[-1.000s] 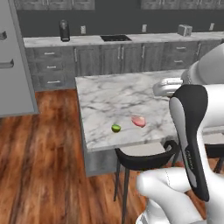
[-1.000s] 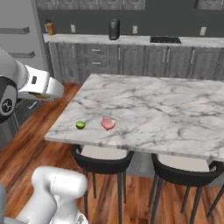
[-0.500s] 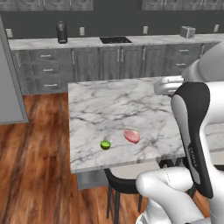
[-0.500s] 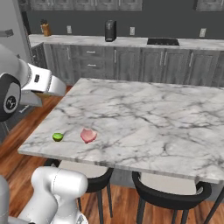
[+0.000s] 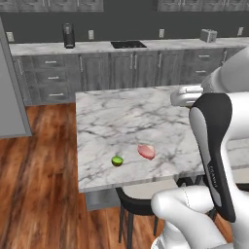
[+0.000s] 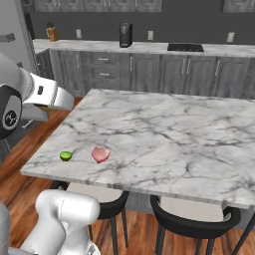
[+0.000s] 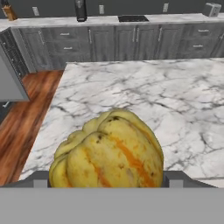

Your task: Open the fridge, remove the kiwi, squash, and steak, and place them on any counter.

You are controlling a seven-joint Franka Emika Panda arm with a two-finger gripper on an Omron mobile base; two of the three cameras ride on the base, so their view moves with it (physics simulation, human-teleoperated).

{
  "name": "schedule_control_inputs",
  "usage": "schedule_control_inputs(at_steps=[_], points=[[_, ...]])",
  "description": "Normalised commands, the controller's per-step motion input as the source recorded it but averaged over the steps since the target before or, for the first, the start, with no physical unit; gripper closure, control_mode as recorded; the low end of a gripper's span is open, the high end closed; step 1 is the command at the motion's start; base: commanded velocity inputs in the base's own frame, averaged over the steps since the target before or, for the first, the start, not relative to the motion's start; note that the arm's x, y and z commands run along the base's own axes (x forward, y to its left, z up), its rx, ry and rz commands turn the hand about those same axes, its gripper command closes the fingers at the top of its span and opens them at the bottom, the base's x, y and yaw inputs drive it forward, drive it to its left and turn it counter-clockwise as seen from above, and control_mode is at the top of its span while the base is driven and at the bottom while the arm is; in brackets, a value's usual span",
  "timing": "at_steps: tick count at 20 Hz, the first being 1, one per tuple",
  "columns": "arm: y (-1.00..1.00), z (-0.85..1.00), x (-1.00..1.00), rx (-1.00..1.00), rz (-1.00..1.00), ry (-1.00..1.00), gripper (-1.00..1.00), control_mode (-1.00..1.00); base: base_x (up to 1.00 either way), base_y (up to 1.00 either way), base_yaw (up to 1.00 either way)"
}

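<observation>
The yellow-orange ribbed squash (image 7: 109, 153) hangs close in front of the hand camera, above the near edge of the marble counter (image 7: 144, 92). My gripper (image 7: 107, 180) is shut on the squash, and its finger tips show at either side of the fruit. The green kiwi (image 5: 117, 160) (image 6: 65, 156) and the pink steak (image 5: 146, 151) (image 6: 100, 154) lie side by side, a little apart, near the counter's (image 5: 121, 116) (image 6: 174, 134) front corner. A light-grey slab of the fridge (image 5: 9, 97) (image 7: 8, 83) shows at the left edge.
Two dark stools (image 6: 191, 224) (image 5: 138, 199) are tucked under the island's near side. Along the back wall runs a long marble counter (image 6: 99, 46) with a cooktop (image 6: 185, 47), a black canister (image 6: 125, 35) and a toaster (image 5: 208, 35). Wooden floor (image 5: 39, 194) lies to the left.
The whole scene has slid in both base views, so the base has driven along the island. Kiwi and steak keep their places on the marble. The gripper still holds the squash.
</observation>
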Motion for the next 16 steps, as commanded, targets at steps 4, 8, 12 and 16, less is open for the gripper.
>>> schedule_control_inputs(at_steps=[4, 8, 12, 16], points=[[0.00, 0.00, 0.00, 0.00, 0.00, 0.00, 1.00, 1.00, 0.50, -0.10, 0.00], [-0.05, -0.10, 0.20, 0.01, 0.00, 0.06, 1.00, -1.00, 0.39, -0.05, 0.00], [-0.19, -0.45, 0.85, 0.07, 0.00, 0.25, 1.00, -1.00, 0.00, 0.00, 0.00], [-0.12, -0.63, 0.72, 0.05, 0.00, 0.21, 1.00, -1.00, 0.00, 0.00, 0.00]])
